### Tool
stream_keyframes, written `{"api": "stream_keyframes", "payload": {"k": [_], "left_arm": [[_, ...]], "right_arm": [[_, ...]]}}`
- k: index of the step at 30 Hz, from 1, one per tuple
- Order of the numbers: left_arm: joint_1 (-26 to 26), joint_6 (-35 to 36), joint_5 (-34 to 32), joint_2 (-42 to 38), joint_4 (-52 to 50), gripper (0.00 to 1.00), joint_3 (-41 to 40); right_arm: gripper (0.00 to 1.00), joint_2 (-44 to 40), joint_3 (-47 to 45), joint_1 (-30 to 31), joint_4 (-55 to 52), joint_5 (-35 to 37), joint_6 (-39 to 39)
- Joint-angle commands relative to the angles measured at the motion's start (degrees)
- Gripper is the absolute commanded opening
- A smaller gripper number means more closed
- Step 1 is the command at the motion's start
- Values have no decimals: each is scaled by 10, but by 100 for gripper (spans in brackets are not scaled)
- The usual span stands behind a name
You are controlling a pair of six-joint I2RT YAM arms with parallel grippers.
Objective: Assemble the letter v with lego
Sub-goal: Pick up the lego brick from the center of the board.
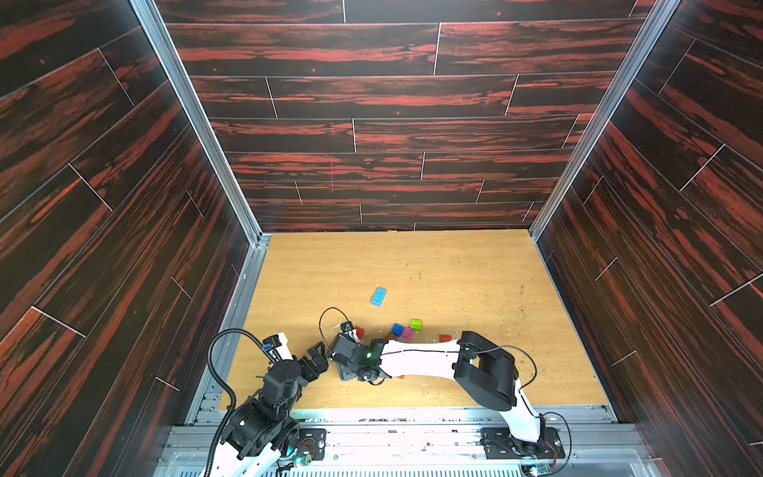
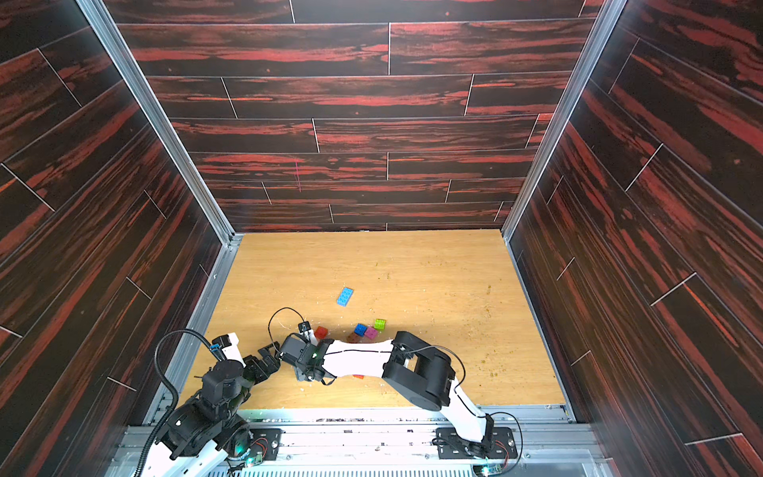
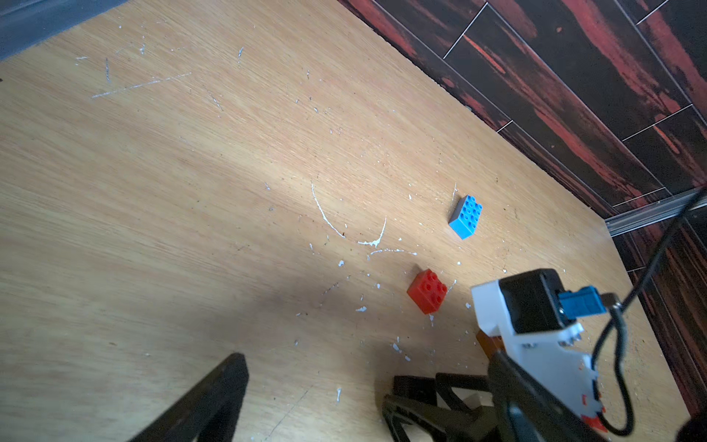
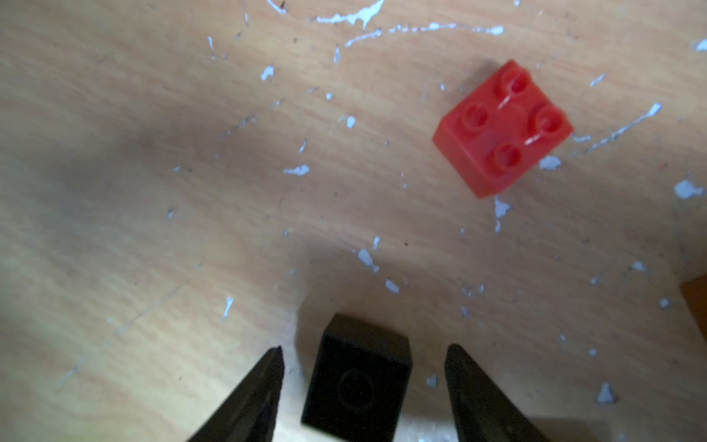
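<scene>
Closest to the lens in the right wrist view: right gripper (image 4: 365, 347), low over the table (image 4: 153, 191). Its two dark fingers (image 4: 264, 394) stand apart, with a black brick (image 4: 357, 382) between them. A strip of wood shows on each side of the brick, and neither finger touches it. The brick rests on the table, with one faint circle on its upper face.

A red square brick (image 4: 501, 128) lies near the black one, studs up, clear of the fingers. The corner of an orange-brown brick (image 4: 698, 302) shows at the frame edge. White flecks and scratches mark the wood around them.

Left gripper (image 1: 316, 359) sits just beside the right wrist. Its fingers are spread wide over bare wood.

Further out, in both top views:
- A blue brick (image 1: 397, 329) and a pink brick (image 1: 408, 333) touch.
- A green brick (image 1: 416, 323) lies just beside them.
- A long light-blue brick (image 1: 378, 296) lies alone toward mid-table, well apart from the group.
- Another red brick (image 1: 445, 338) is partly hidden by the right arm.

No two bricks are stacked.
</scene>
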Motion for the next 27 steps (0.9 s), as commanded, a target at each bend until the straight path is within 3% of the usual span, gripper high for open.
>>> {"api": "stream_keyframes", "payload": {"k": [1, 3, 19, 27], "left_arm": [[0, -5, -12, -4, -21, 100, 7], [0, -6, -11, -2, -22, 100, 8], [-1, -7, -13, -7, -28, 100, 7], [0, 11, 3, -11, -14, 100, 5]], "right_arm": [[63, 11, 18, 2, -22, 14, 10], [54, 11, 18, 2, -27, 16, 13], [45, 27, 27, 4, -27, 9, 15], [31, 23, 25, 3, -13, -5, -5]]}}
